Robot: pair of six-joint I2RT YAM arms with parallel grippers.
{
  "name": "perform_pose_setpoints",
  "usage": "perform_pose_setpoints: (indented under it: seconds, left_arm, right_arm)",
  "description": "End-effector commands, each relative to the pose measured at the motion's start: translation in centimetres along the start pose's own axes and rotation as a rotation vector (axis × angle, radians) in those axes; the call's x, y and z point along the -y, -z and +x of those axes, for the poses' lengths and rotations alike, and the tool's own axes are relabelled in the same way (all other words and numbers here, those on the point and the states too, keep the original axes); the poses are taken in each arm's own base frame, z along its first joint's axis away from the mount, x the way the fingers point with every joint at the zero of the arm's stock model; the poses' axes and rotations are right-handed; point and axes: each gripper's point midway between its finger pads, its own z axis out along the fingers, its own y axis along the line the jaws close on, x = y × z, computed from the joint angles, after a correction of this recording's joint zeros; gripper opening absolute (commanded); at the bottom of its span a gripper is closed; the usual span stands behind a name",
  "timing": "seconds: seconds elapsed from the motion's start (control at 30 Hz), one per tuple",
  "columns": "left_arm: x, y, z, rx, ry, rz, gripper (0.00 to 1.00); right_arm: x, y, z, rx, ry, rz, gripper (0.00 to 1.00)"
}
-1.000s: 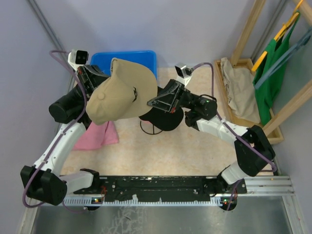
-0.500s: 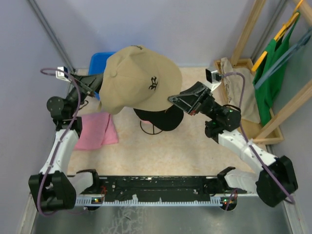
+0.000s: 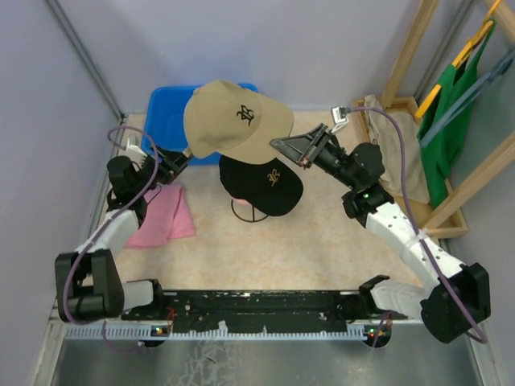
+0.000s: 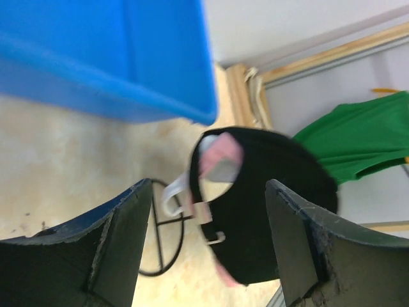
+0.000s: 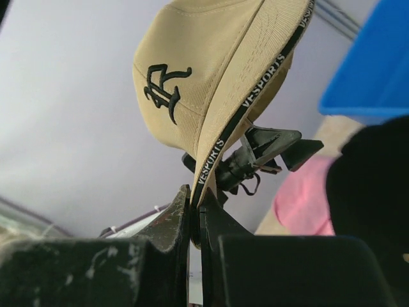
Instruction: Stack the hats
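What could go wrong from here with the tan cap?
The right gripper pinches the tan cap only at its brim edge, so it could slip or swing. It hangs off-centre from the black cap, so it may land askew. That cap sits on a thin wire stand, which a push might tip.

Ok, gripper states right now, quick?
Left gripper: open, holding nothing.
Right gripper: closed on the tan cap at its rim.

The tan fabric baseball cap (image 3: pixel 233 121) bears a black embroidered logo; its inner band is black with pale lettering. The black fabric baseball cap (image 3: pixel 261 183) carries a gold logo. The blue plastic bin (image 3: pixel 165 108) and flat pink cloth (image 3: pixel 161 215) are plain.
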Motion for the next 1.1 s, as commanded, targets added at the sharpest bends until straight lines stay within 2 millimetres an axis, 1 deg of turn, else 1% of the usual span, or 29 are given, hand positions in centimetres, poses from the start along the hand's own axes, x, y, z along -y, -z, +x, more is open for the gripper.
perform_pose_setpoints:
  seconds: [0.0, 0.1, 0.2, 0.23, 0.37, 0.47, 0.57, 0.77, 0.87, 0.93, 1.07]
  left_arm:
    - [-2.7, -0.9, 3.0, -0.110, -0.050, 0.008, 0.77]
    - [-3.8, -1.9, 4.1, -0.142, -0.053, 0.034, 0.77]
    - [-4.5, -3.2, 5.2, -0.170, -0.051, 0.058, 0.78]
    - [-4.9, -3.8, 5.7, -0.184, -0.020, 0.067, 0.78]
    - [-4.5, -5.6, 7.1, -0.232, 0.039, 0.154, 0.82]
    - [-4.5, -6.6, 7.8, -0.243, 0.061, 0.178, 0.83]
    - [-4.2, -7.0, 8.3, -0.244, 0.068, 0.190, 0.83]
    - [-2.9, -7.1, 8.1, -0.241, 0.061, 0.228, 0.83]
    - [-2.5, -7.2, 8.7, -0.264, 0.061, 0.241, 0.83]
    - [-2.7, -7.3, 9.3, -0.277, 0.063, 0.230, 0.82]
    - [-3.4, -7.5, 10.2, -0.294, 0.068, 0.211, 0.78]
  right_arm:
    - [1.9, -0.6, -1.5, 0.029, 0.003, 0.090, 0.00]
    - [2.4, -0.2, -2.0, 0.040, -0.006, 0.090, 0.00]
    - [2.3, 0.3, -2.6, 0.061, 0.000, 0.098, 0.00]
    - [2.2, 0.5, -2.8, 0.066, 0.008, 0.100, 0.00]
    - [1.8, 1.2, -3.5, 0.092, 0.028, 0.118, 0.00]
    - [1.7, 1.6, -3.9, 0.109, 0.041, 0.127, 0.00]
    - [1.8, 1.9, -4.0, 0.115, 0.052, 0.144, 0.00]
    - [2.4, 2.2, -3.6, 0.110, 0.047, 0.155, 0.00]
    - [2.8, 2.3, -3.5, 0.109, 0.044, 0.162, 0.00]
    - [3.0, 2.3, -3.4, 0.108, 0.041, 0.164, 0.00]
    - [2.9, 2.2, -3.4, 0.109, 0.039, 0.157, 0.00]
